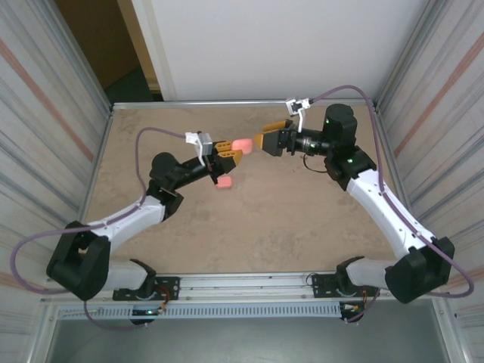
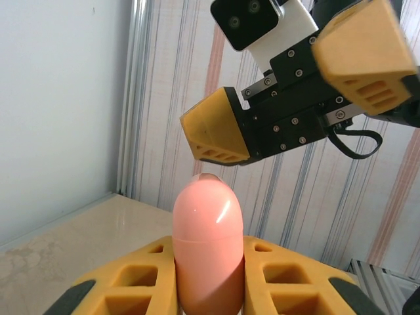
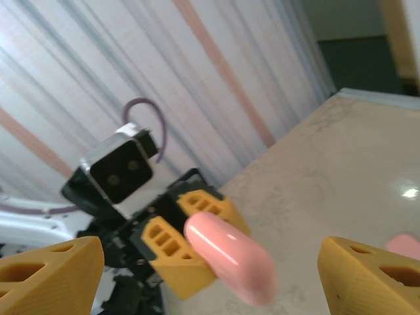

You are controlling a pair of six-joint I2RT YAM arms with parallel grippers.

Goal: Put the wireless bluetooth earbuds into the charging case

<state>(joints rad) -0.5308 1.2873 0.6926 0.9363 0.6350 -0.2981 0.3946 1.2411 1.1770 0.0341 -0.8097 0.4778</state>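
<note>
Looks early: grips the shut pink case (image 2: 207,243) in the tight left gripper (image 1: 228,153) above the middle of the table (image 1: 302,219), faces the wide-open, empty right gripper (image 1: 269,136), leaves another pink piece (image 1: 224,182) lying underneath, with the earbuds apparently yet to insert.

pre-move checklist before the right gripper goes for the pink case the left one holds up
1. left gripper shut on the pink case: ok
2. right gripper open, jaws wide: ok
3. pink case held clear of the table: ok
4. case lid open: not ok, seam looks closed
5. right gripper touching the case: not ok, there is a gap
6. pink piece on the table identified: cannot tell
</note>
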